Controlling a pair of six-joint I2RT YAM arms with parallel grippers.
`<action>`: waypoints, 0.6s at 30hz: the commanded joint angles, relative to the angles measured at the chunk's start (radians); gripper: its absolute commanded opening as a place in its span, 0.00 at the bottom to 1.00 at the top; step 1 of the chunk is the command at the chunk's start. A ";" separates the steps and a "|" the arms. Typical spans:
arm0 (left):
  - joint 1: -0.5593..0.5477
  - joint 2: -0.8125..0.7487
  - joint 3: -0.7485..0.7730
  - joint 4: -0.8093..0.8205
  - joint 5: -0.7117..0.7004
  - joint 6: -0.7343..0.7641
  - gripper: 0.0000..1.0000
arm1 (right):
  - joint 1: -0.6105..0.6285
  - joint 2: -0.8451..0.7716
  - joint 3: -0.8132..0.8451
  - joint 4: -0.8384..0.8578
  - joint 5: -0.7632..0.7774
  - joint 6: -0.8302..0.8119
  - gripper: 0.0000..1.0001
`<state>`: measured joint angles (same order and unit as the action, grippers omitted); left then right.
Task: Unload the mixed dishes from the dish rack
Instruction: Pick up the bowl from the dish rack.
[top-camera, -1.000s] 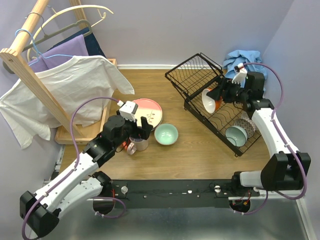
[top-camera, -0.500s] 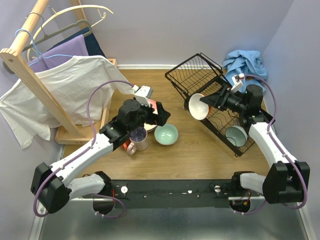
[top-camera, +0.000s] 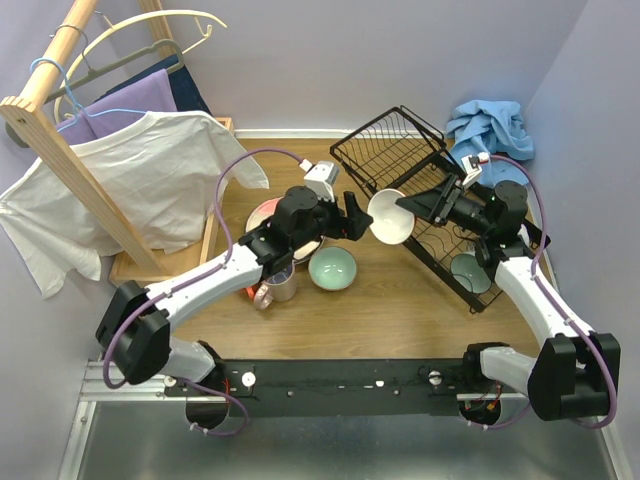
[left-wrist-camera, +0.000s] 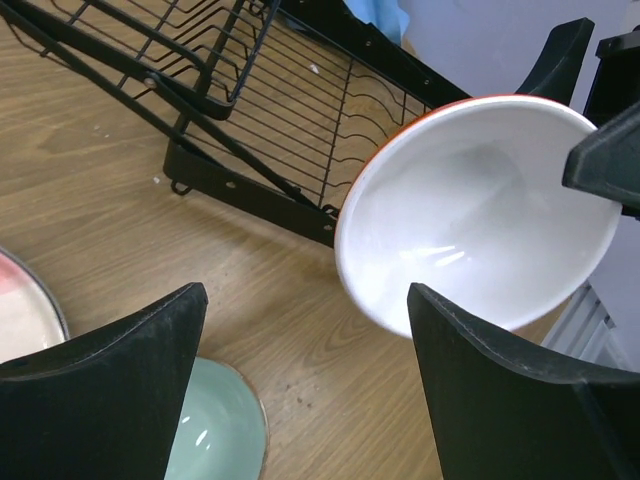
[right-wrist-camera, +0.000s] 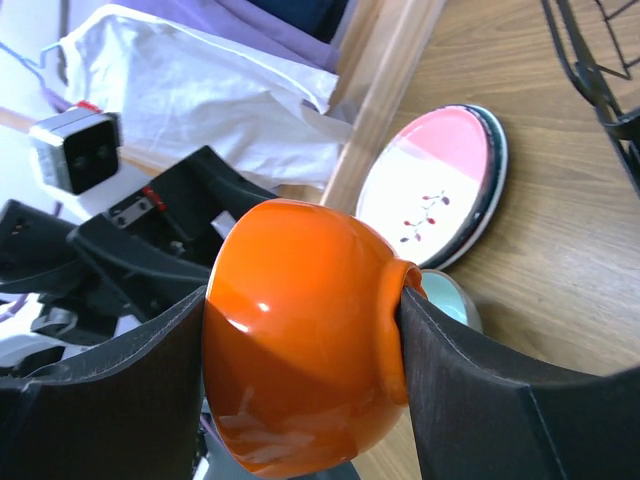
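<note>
1. The right gripper (top-camera: 408, 212) has its jaws clamped on a white-inside bowl (top-camera: 388, 217), which is tipped on its side in the air just off the left edge of the dish rack (top-camera: 437, 243).
2. The left gripper (top-camera: 353, 219) is just left of that bowl, jaws apart and pointing toward it.
3. The black wire rack lies diagonally on the tabletop (top-camera: 400, 320), with a pale bowl (top-camera: 470, 270) in its near end.
4. A pale-green bowl (top-camera: 332, 268) stands upright on the tabletop below the left gripper.
5. A mug (top-camera: 275, 290) stands left of it, and a pink plate (top-camera: 262, 215) shows partly under the left arm.
</note>
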<state>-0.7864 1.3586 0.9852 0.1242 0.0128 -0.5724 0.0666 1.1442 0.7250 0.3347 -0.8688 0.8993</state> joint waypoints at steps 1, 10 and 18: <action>-0.014 0.068 0.050 0.081 0.010 -0.053 0.86 | 0.013 -0.020 -0.024 0.128 -0.053 0.087 0.22; -0.022 0.140 0.049 0.150 0.064 -0.145 0.63 | 0.035 -0.012 -0.059 0.199 -0.056 0.136 0.20; -0.024 0.148 0.041 0.157 0.062 -0.167 0.07 | 0.045 0.000 -0.068 0.208 -0.045 0.128 0.20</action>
<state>-0.8047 1.5055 1.0195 0.2504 0.0692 -0.7254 0.1017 1.1450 0.6640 0.4824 -0.8989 1.0172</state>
